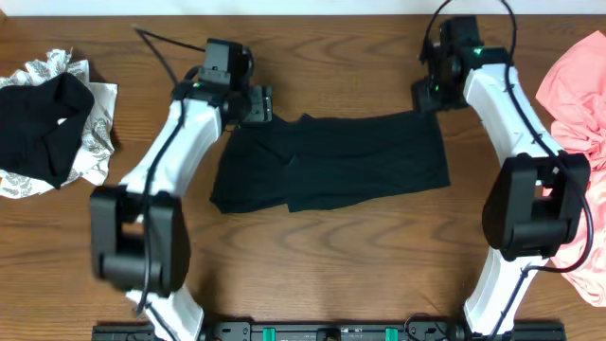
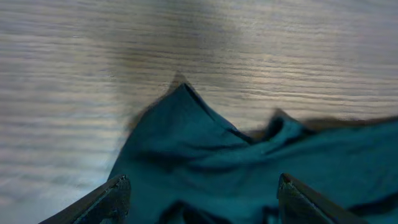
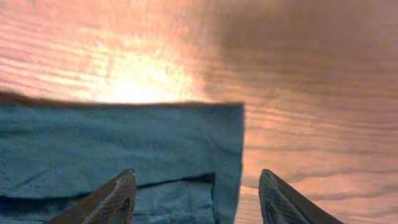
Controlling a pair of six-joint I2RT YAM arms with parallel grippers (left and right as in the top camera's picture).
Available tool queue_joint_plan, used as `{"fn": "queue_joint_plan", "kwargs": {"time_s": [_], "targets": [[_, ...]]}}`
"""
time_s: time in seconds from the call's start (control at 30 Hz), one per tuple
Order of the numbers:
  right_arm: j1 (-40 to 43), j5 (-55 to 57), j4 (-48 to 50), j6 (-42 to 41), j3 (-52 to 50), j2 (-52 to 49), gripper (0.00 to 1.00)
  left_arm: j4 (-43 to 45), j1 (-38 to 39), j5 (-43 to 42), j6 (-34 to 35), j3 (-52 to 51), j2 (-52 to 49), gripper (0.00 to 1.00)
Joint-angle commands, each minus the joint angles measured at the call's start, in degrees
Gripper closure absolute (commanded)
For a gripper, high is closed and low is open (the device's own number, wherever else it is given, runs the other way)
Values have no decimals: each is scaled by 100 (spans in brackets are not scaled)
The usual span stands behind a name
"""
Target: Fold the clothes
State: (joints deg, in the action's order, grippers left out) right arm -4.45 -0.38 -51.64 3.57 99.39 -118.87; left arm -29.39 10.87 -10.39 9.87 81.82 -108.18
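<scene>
Left fingers [image 2: 115, 196] and right fingers [image 3: 118, 196] stand apart, only tips in frame, over the blurred black shirt [image 1: 331, 161]

Nothing readable in any of these shots, tbh. The white-and-grey patterned cloth [image 1: 99, 133] at the left edge of the brown wooden table [image 1: 312, 256] only shows a swirly print, not letters. Both wrist views are too blurry for any marking.

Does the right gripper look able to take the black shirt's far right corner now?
Probably yes. The right gripper stands open just above that corner of the black shirt, and only bare table lies beside it; nothing blocks the way.
</scene>
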Motion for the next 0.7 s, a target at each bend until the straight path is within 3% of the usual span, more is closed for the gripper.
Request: {"fn": "queue_joint_plan", "kwargs": {"time_s": [0.0, 0.4, 0.67], "targets": [[94, -4, -94, -13, 192, -26, 38, -9, -44, -55, -374, 463, -498, 24], [118, 20, 118, 59, 138, -35, 37, 144, -46, 402, -1829, 778, -1274, 24], [131, 61, 1108, 142, -404, -42, 33, 398, -46, 400, -1840, 778, -1379, 24]]}}
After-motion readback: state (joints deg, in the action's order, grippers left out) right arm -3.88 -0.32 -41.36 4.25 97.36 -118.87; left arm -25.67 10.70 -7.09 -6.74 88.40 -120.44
